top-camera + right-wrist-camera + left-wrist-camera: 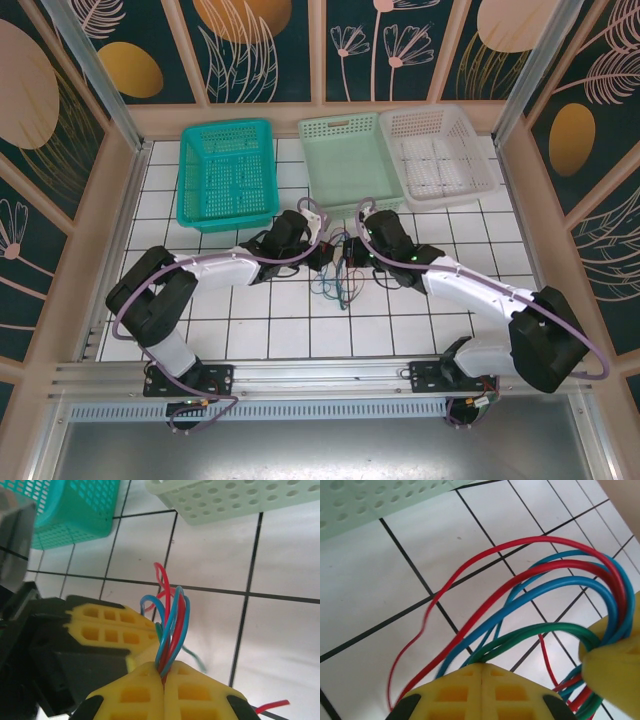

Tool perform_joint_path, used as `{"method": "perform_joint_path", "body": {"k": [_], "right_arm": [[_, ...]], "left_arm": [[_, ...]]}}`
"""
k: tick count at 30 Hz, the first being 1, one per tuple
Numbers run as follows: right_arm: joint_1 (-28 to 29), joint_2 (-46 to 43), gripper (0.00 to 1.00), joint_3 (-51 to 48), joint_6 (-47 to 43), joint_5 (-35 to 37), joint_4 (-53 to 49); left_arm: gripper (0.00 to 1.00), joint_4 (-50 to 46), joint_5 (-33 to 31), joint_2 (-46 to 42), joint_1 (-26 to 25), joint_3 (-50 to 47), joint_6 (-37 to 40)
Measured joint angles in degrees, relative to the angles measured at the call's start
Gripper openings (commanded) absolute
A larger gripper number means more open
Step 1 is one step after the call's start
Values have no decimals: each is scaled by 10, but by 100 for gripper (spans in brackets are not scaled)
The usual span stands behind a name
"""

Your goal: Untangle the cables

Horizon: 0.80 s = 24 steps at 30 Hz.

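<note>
**A:** Cables (338, 282): red, blue and green strands, all in one clump on the table (250, 335), midway between the two arms and nearer than the row of baskets.

**B:** Which step is this, would you say?

**A:** The taking-hold step, I think. No strand is separated yet. The right fingers (135, 695) are pressed together on the bundle, and red and blue strands rise straight out of the seam between them.

**B:** And the other arm?

**A:** The left fingers (460, 690) are closed too, tip against tip. The blue and green strands run right into their seam, so they look pinched there. The close view is too blurred to tell which strands are really caught. The red one sweeps out in a wide loop to the side and drops past the fingers.

**B:** So the two grips sit close together?

**A:** Nearly touching. Each wrist view shows the other arm's yellow tip just beside the strands, with the loops arching between them.

**B:** What does the next move call for?

**A:** Drawing the two grips slowly apart, I'd guess, so the loops slide open rather than cinch into a knot.
</note>
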Motion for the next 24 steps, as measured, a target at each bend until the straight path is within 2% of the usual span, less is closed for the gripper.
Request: {"method": "perform_joint_path", "body": {"k": [7, 12, 15, 16, 20, 22, 24], "right_arm": [[-14, 5, 0, 26, -45, 24, -117], [-14, 5, 0, 29, -49, 23, -124], [-14, -12, 0, 15, -46, 8, -96], [-14, -21, 0, 9, -47, 3, -86], [-14, -59, 0, -11, -71, -17, -58], [-14, -74, 0, -16, -90, -30, -52], [-14, -81, 0, -16, -110, -41, -50]], "left_arm": [[0, -35, -94, -40, -1, 0, 12], [1, -35, -104, -70, -1, 0, 19], [18, -22, -73, -70, -1, -2, 17], [28, -12, -62, -70, -1, -5, 12], [46, 6, -34, -68, -1, -16, -2], [51, 15, -22, -62, 0, -16, -15], [63, 26, -9, -56, 3, -15, -28]]}}
